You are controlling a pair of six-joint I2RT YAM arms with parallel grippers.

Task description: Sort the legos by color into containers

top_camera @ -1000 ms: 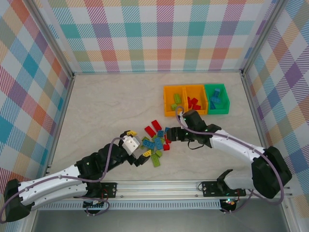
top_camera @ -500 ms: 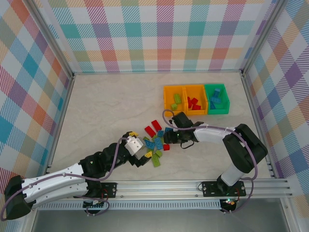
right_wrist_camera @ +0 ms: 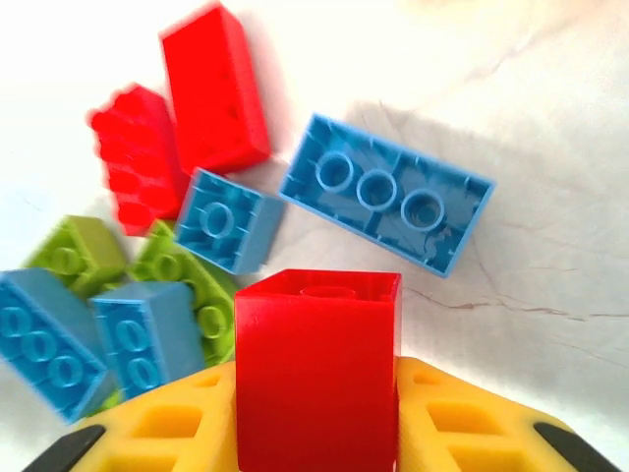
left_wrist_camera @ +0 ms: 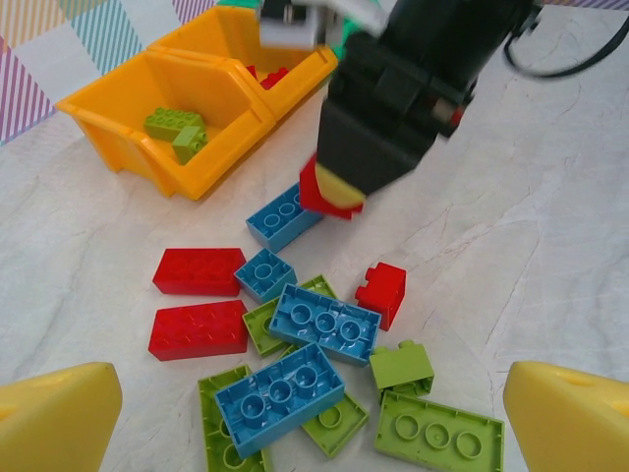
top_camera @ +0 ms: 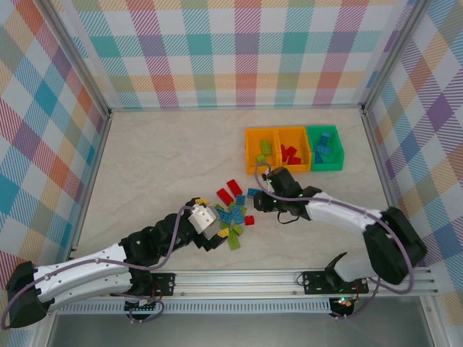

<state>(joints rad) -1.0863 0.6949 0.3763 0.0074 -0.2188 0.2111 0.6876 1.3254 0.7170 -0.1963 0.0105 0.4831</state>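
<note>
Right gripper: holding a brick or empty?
Holding. The right wrist view shows a red brick clamped between the right gripper's yellow fingers.

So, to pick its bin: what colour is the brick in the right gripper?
Red; the brick shows best in the right wrist view.

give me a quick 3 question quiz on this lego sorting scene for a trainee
1. True or false: the right gripper is shut on a blue brick.
2. The bricks in the green bin are: A red, B blue, C lime green.
3. Fill in: the left gripper hangs over the loose pile with its jaws ___.

Key: 1 false, it grips a red brick. 2 B. 3 open.
</note>
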